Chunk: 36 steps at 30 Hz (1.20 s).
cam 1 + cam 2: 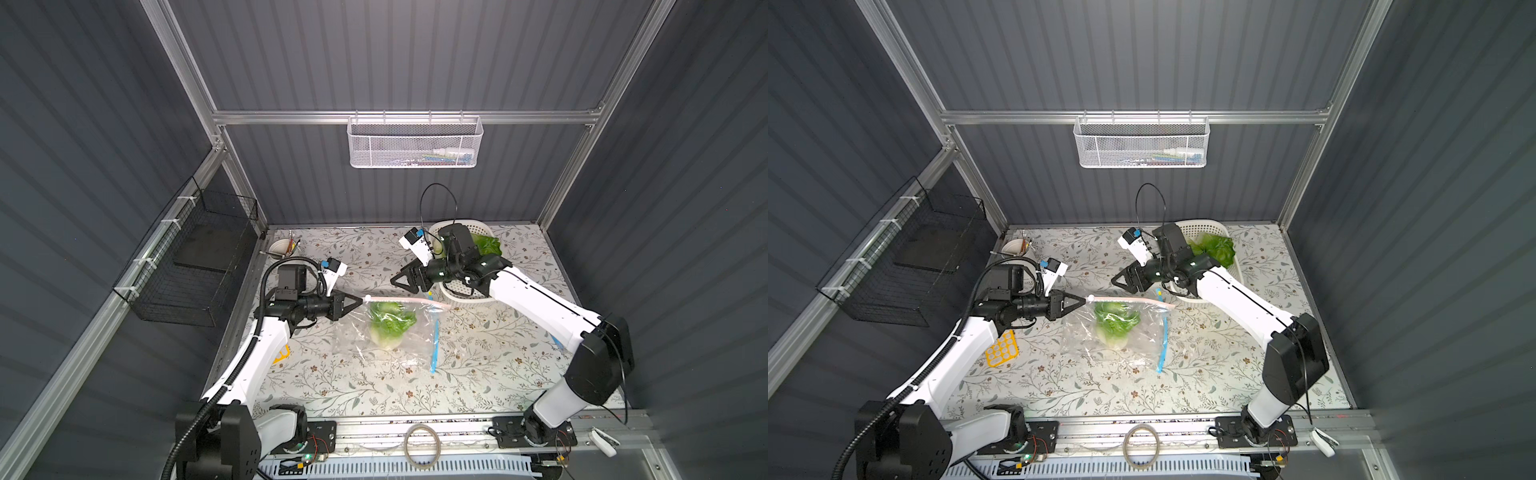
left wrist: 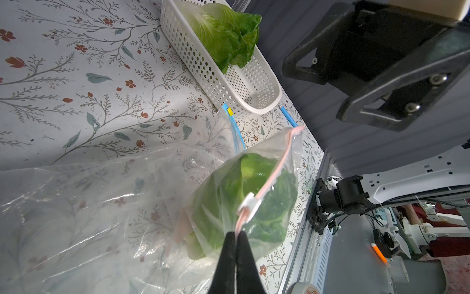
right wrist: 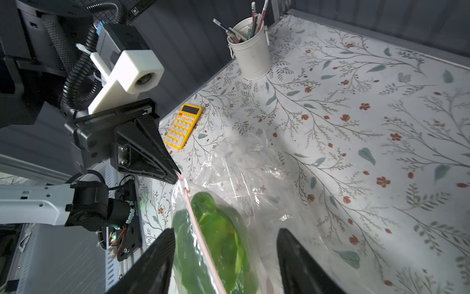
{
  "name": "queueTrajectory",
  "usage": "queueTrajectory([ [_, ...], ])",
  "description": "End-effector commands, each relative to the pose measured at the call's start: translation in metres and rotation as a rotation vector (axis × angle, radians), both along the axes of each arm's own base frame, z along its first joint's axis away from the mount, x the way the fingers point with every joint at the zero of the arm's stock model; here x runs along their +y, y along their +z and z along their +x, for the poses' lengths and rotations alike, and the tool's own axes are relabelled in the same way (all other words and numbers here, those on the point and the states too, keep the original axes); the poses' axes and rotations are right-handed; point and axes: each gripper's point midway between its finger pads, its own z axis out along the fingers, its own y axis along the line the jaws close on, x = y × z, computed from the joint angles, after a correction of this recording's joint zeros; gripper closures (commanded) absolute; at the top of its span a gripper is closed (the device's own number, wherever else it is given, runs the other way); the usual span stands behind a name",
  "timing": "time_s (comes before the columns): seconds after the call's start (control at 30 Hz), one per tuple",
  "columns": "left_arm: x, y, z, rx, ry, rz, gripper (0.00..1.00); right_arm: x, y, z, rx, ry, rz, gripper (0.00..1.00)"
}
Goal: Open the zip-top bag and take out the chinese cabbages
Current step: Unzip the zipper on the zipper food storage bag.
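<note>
Pinching one end of the pink zip strip (image 1: 407,299), the left gripper (image 1: 360,300) is clamped tight, its two black fingers (image 2: 227,254) pressed together on the strip with no gap between them. It holds that corner of the zip-top bag (image 1: 424,328) up off the table (image 1: 332,386), so the strip runs taut across the bag's top edge. A white slider (image 2: 249,205) sits on the strip just beside the fingertips.

Inside the bag lies one chinese cabbage (image 1: 390,324), its white base toward the robot's side of the table and its green tips up near the strip. More green cabbage leaves (image 1: 488,245) show in the white basket (image 1: 453,297) at the far right of the table; how many heads lie there I cannot tell.

From the side of that basket the right gripper (image 1: 392,280) reaches over the table, just beyond the pink strip. Its jaws stand well apart and hold nothing. In the right wrist view its fingers (image 3: 155,257) frame the bag and the cabbage below.

A blue zip strip (image 1: 435,345) lies along the bag's right edge. A yellow calculator (image 1: 1003,347) rests on the table by the left arm, and a white pen cup (image 3: 251,58) stands in the far left corner.
</note>
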Motion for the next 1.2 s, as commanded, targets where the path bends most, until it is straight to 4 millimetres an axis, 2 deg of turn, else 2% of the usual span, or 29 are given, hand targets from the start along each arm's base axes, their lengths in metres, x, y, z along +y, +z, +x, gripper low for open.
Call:
queueTrajectory([
  [0.0, -0.003, 0.006, -0.006, -0.011, -0.018, -0.020, 1.00, 0.018, 0.001, -0.016, 0.008, 0.104, 0.013, 0.43],
  [0.2, -0.003, 0.006, -0.007, -0.012, -0.018, -0.018, 1.00, 0.037, -0.003, -0.031, 0.013, 0.197, 0.016, 0.52],
  [0.43, -0.004, 0.005, -0.007, -0.009, -0.021, -0.021, 1.00, 0.051, -0.004, -0.044, 0.002, 0.272, 0.009, 0.54],
  [0.67, -0.005, 0.006, -0.009, -0.012, -0.031, -0.026, 1.00, 0.057, -0.006, -0.039, -0.009, 0.291, -0.017, 0.56],
  [0.87, -0.006, 0.009, -0.011, -0.023, -0.035, -0.030, 1.00, 0.061, -0.011, -0.038, -0.003, 0.324, -0.037, 0.65],
  [1.17, -0.007, 0.008, -0.011, -0.021, -0.038, -0.031, 1.00, 0.069, -0.015, -0.041, 0.015, 0.372, -0.049, 0.72],
])
